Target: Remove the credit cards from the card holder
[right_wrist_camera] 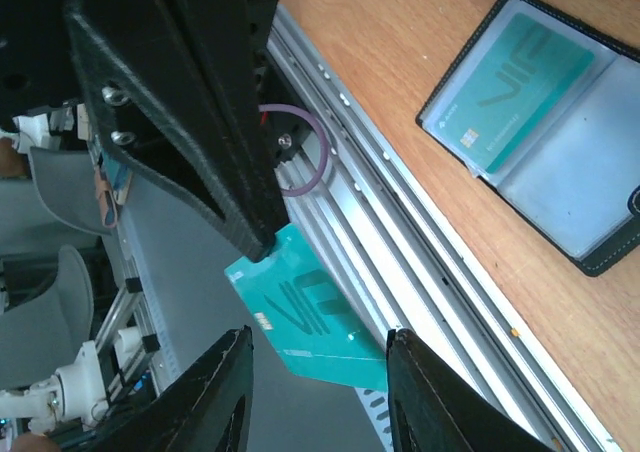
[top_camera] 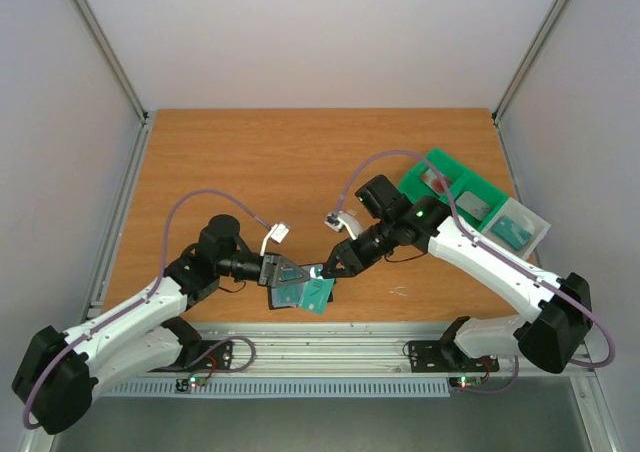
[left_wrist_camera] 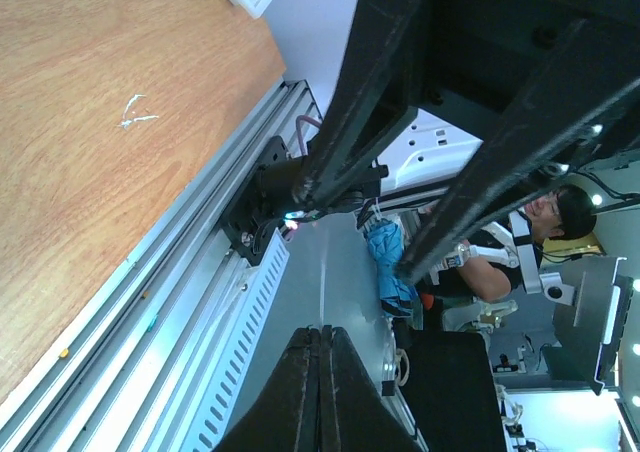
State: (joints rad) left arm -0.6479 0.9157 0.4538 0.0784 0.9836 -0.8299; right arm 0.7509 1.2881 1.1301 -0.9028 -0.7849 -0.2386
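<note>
My left jaws are pressed shut on one corner of a thin teal plastic card [right_wrist_camera: 300,317] with a chip and VIP lettering. They hold it in the air over the desk close to its near edge, I judge so that its long sides are free for my other arm. My right jaws stand part-open with that card between their fingers [right_wrist_camera: 215,402], not touching it as far as I can see (a hand-over in the making, by my reading). Just below, the small black bi-fold card holder [right_wrist_camera: 585,187] lies spread open and flat on the wooden desk [right_wrist_camera: 400,32]. A second teal card [right_wrist_camera: 525,82] sits tucked in one clear sleeve, so one card is out and at least one remains. The green compartment tray [top_camera: 443,162] sits well apart at the far right, probably the drop-off.
</note>
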